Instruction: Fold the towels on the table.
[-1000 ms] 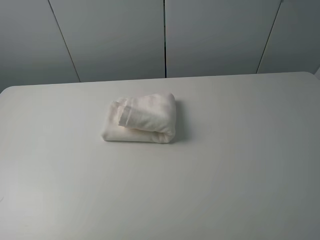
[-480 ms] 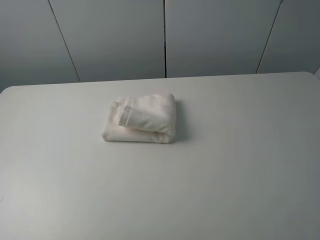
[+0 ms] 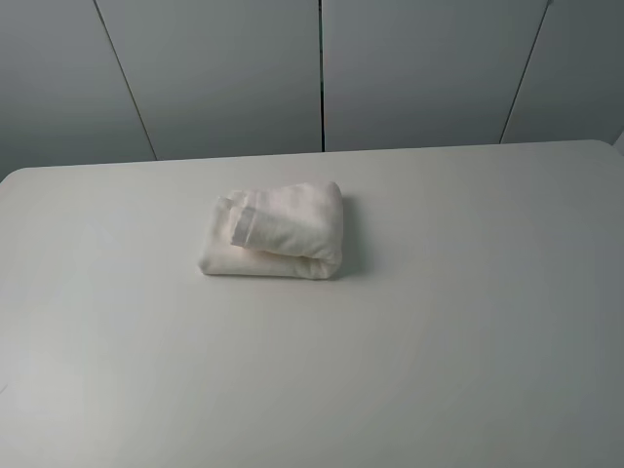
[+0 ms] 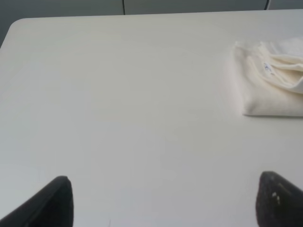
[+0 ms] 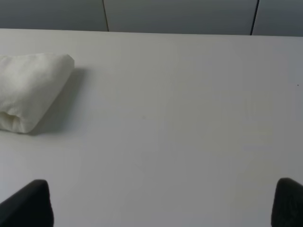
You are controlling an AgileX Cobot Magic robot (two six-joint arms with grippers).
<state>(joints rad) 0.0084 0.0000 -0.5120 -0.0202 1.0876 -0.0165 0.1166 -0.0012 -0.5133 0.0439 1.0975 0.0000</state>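
towel point(image 3: 275, 234) sat folded mid-table point(image 3: 439, 341), label up | left gripper point(image 4: 163, 201) and right gripper point(image 5: 163, 203) both spread wide, empty, well apart from it | likely done; stay clear, don't snag the folds

towel point(image 3: 273, 232) on table point(image 3: 439, 322) | left of centre, toward far edge

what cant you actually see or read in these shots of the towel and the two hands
- Towel label: print too small to read in the left wrist view.
- Towel's far part: cut off by the frame edge in both wrist views.
- Left hand and right hand: only dark fingertips show; the rest is out of frame.
- Both arms: absent from the high view.
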